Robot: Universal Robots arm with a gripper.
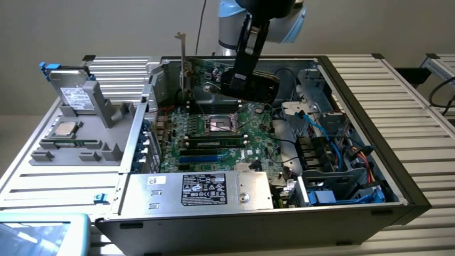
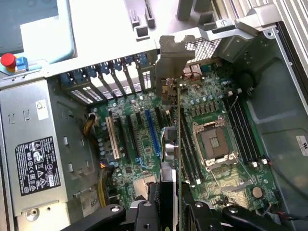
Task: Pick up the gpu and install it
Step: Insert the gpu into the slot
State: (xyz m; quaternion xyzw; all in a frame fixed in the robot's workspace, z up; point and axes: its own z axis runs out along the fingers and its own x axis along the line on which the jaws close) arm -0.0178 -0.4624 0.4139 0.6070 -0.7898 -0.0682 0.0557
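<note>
In the wrist view you get the gpu [image 2: 178,139] edge-on only, so both faces are hidden. It covers a strip of board just beside the CPU socket [image 2: 212,144]. Gripper [image 2: 176,192] body is cut off by the frame edge. PSU label [image 2: 36,163] print is too small to read.

Case [image 1: 370,117] and tray [image 1: 106,152], side by side
Inside the case the gpu [image 1: 265,88] [image 2: 168,144] stands on edge over the motherboard [image 1: 213,144] [image 2: 139,139] (power supply [image 1: 199,189] [image 2: 33,154] nearer the camera) — tray at the exterior view's left.
</note>
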